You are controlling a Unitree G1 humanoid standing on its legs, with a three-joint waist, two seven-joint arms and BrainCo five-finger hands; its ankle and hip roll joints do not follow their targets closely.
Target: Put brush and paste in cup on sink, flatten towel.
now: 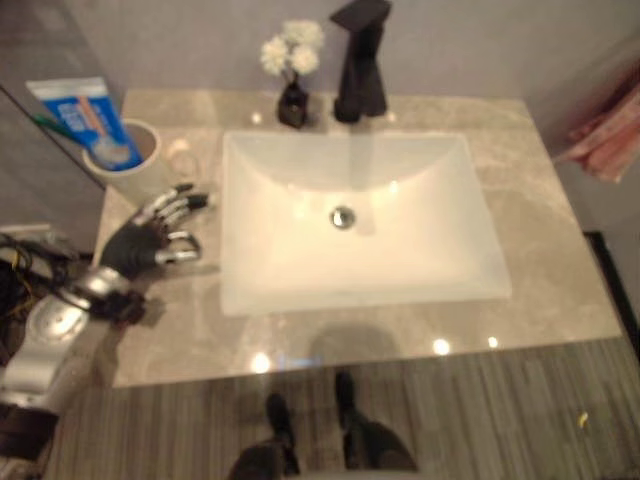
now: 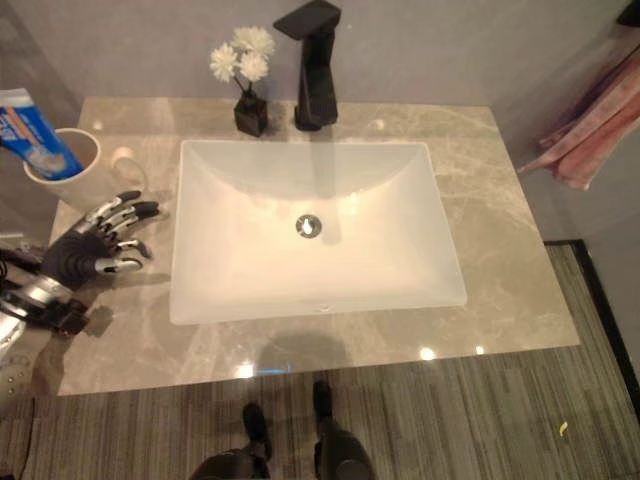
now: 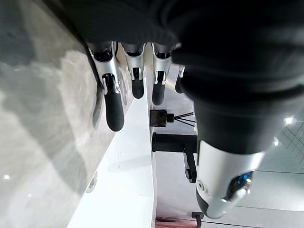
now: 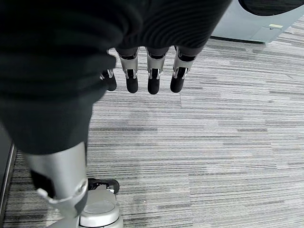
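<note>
Marble surface (image 1: 560, 290) in the left eye view carries a cup (image 1: 140, 165) with the paste (image 1: 85, 120) and brush (image 1: 50, 122) inside, and the left hand (image 1: 150, 238) hovers beside it, fingers spread, holding nothing. Left wrist view shows the sink (image 3: 133, 166) and black faucet (image 3: 173, 142) past those straight fingers. Right wrist view shows the right hand (image 4: 149, 71) with relaxed fingers, empty, above the striped floor (image 4: 228, 142).

Marble counter (image 2: 480, 200), striped grey floor (image 2: 470, 410)

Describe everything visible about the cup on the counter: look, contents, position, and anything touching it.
The cup is a plain cream round mug with a handle, standing upright at the counter's back left corner, left of the sink. A blue and white toothpaste tube leans out of it toward the left; in the left eye view a green brush handle shows beside the tube. The left hand hovers just in front, fingers relaxed and open, not touching it.
</note>
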